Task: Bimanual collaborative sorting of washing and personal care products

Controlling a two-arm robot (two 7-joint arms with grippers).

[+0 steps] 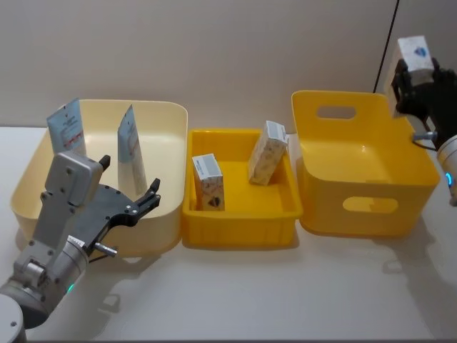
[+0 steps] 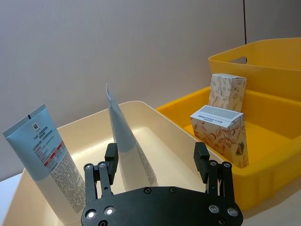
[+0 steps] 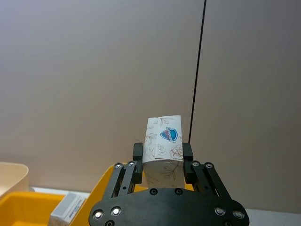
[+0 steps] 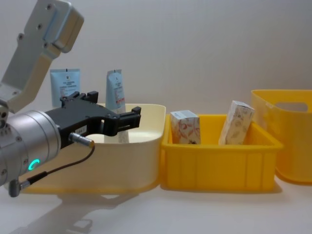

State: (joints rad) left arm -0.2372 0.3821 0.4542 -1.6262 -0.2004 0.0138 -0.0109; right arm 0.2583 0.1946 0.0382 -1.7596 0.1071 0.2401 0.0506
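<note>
Two light-blue tubes (image 1: 68,128) (image 1: 131,143) stand upright in the cream bin (image 1: 168,214) on the left. My left gripper (image 1: 130,177) hovers open over that bin's front part, just short of the nearer tube (image 2: 124,136), with nothing between its fingers. Two white floral cartons (image 1: 208,182) (image 1: 268,151) sit in the shallow yellow tray (image 1: 239,232) in the middle, one upright and one leaning. High at the far right, above the tall yellow bin (image 1: 371,207), my right gripper (image 1: 410,71) is shut on a third floral carton (image 3: 163,141), whose end carries a blue logo.
The three containers stand side by side on a white table (image 1: 285,293), with open table in front of them. A plain wall rises close behind. The tall yellow bin has cut-out handles (image 1: 369,205) in its walls.
</note>
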